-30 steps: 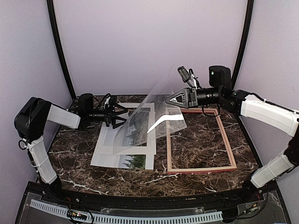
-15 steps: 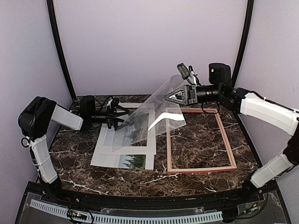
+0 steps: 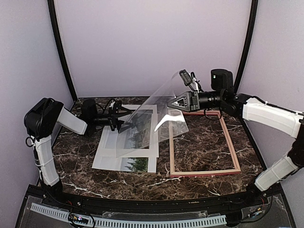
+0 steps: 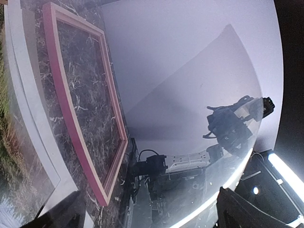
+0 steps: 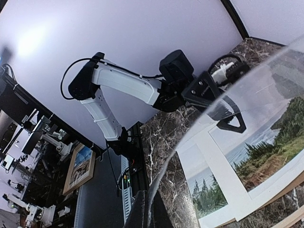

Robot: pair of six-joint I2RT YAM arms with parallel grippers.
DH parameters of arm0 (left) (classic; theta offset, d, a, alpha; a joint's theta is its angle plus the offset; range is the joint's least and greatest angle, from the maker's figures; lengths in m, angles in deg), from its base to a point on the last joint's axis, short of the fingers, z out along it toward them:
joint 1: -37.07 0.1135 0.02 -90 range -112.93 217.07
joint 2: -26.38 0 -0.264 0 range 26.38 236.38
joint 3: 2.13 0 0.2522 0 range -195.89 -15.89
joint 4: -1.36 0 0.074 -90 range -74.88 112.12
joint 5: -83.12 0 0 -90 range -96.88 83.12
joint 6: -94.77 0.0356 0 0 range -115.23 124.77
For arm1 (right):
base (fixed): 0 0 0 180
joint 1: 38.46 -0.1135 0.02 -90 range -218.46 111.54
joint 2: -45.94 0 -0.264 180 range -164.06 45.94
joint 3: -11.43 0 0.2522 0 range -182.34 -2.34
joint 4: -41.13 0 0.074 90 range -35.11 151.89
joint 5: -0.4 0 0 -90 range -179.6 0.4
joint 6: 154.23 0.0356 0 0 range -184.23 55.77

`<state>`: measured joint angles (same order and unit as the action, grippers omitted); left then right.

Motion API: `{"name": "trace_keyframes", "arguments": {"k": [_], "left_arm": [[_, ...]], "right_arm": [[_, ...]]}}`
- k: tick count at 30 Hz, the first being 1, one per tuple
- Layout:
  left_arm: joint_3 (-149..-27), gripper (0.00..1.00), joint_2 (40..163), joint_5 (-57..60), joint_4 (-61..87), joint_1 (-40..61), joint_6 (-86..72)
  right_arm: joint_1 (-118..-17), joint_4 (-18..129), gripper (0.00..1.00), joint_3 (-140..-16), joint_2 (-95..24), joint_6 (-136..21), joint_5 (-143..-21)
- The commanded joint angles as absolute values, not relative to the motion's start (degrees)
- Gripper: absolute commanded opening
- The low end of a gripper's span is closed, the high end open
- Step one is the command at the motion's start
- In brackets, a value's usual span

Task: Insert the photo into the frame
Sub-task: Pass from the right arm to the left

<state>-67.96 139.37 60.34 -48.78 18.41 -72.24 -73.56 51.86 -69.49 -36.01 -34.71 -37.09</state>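
Observation:
The photo (image 3: 137,164) lies flat on the marble table, left of centre, mostly under a white mat board (image 3: 110,142). Its conifers show at the near edge and through the mat's window. It also shows in the right wrist view (image 5: 209,190). The pink-red frame (image 3: 204,172) lies empty to the right, and also shows in the left wrist view (image 4: 71,118). My right gripper (image 3: 172,103) is shut on the top edge of a clear plastic sheet (image 3: 152,114), held tilted above the photo, its pads (image 5: 142,213) pinching the sheet. My left gripper (image 3: 124,122) is open at the sheet's left side.
The marble table (image 3: 80,142) has curved dark posts and lilac walls round it. A black rail (image 3: 142,209) runs along the near edge. The left arm (image 5: 123,85) reaches low over the table's back left.
My right gripper has stayed in place with the clear sheet. My left arm has turned slightly at the sheet's left edge.

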Motion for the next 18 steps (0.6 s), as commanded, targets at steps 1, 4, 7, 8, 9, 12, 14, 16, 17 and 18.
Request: {"name": "trace_keyframes", "arguments": {"k": [1, 4, 7, 8, 9, 12, 14, 16, 17, 18], "left_arm": [[-68.57, 0.99, 138.97, 62.14, -56.31, 18.10, -76.59], [-69.04, 0.97, 138.97, 62.44, -57.52, 18.08, -78.16], [-69.57, 0.94, 138.74, 62.90, -58.42, 18.16, -78.91], [-69.81, 0.93, 138.63, 62.95, -58.39, 18.17, -78.90], [-69.96, 0.92, 138.49, 62.96, -58.17, 18.21, -78.81], [-70.68, 0.90, 138.02, 63.11, -57.03, 18.64, -77.87], [-71.07, 0.88, 137.40, 62.95, -55.51, 19.06, -76.63], [-71.27, 0.86, 136.51, 62.68, -52.12, 19.64, -74.56], [-71.31, 0.84, 135.85, 62.32, -50.89, 19.83, -73.74], [-71.40, 0.83, 135.47, 62.17, -48.32, 20.14, -71.76]], "right_arm": [[-73.70, 47.95, 0.00, -65.81, -34.59, -34.13, -38.38], [-73.43, 49.11, 0.00, -64.64, -34.58, -34.23, -39.70], [-72.80, 52.80, 0.00, -64.32, -34.79, -35.32, -41.80], [-72.53, 54.17, 0.00, -64.31, -34.78, -35.70, -42.54], [-72.23, 56.13, 0.00, -64.20, -34.83, -35.94, -43.24], [-71.13, 59.50, 0.00, -63.04, -34.53, -36.06, -45.24], [-70.19, 60.85, 0.00, -61.70, -34.15, -35.65, -46.33], [-69.29, 61.97, 0.00, -60.42, -33.96, -35.21, -47.33], [-68.95, 62.31, 0.00, -59.74, -33.95, -35.02, -47.78], [-68.74, 62.65, 0.00, -59.11, -34.08, -34.86, -48.24]]}}
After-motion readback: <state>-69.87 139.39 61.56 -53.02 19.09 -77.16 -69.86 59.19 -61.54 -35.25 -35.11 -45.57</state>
